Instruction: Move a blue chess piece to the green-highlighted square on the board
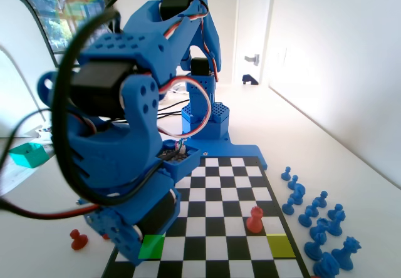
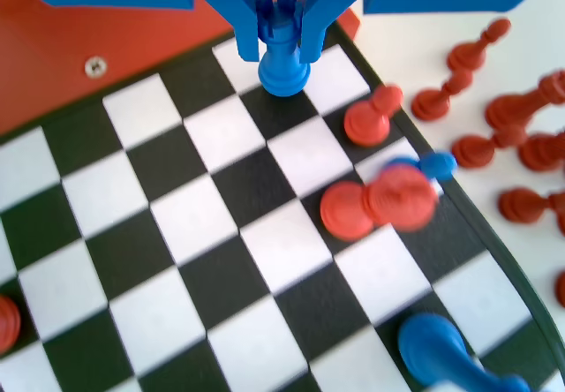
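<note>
Blue chess piece [image 2: 282, 61]: in the wrist view we see it clamped between the two jaws of the gripper [image 2: 282, 49], which press in on its stem from either side. Its top looks notched like a rook's rather than round. Its flared base hangs just under the jaw tips, over the far corner of the board [image 2: 177, 260], about where a black and a white square meet; we cannot tell whether the base touches the surface.

Just below and to the right of the jaws in that view stands a red pawn [image 2: 371, 118], and further down we see one tall red piece with a blurred top. A second blue piece [image 2: 441, 352] lies well below the jaws, at the picture's lower right. More red pieces [image 2: 512, 145] stand off the board to the right.

In the fixed view the blue arm [image 1: 125, 165] bends low over the near left corner, and the green-highlighted square [image 1: 150, 247] sits right under its lowest part, partly covered. The yellow square [image 1: 281, 245] lies in the same row, well to the right.
</note>
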Controlling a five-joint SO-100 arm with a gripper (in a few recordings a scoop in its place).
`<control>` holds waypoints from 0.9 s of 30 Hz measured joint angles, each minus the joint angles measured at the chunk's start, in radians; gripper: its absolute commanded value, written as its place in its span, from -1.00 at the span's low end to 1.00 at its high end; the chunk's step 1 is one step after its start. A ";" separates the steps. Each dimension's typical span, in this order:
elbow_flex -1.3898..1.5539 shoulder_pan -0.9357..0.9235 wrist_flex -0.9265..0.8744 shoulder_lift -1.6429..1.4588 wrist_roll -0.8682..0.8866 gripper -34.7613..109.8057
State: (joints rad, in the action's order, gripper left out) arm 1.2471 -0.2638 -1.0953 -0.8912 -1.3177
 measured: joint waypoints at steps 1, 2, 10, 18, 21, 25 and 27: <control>0.003 0.005 0.003 0.000 -0.008 -0.51; 0.003 0.008 0.008 0.000 -0.008 -0.51; 0.023 0.017 0.017 0.000 -0.008 -0.48; 0.023 0.017 0.009 0.000 -0.017 -0.36; 0.023 0.015 0.005 0.000 -0.020 -0.35; 0.023 0.015 0.002 0.000 -0.020 -0.33; 0.023 0.015 -0.002 0.000 -0.020 -0.33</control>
State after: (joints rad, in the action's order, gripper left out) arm 1.2701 -0.2485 -1.0968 -0.8912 -1.3376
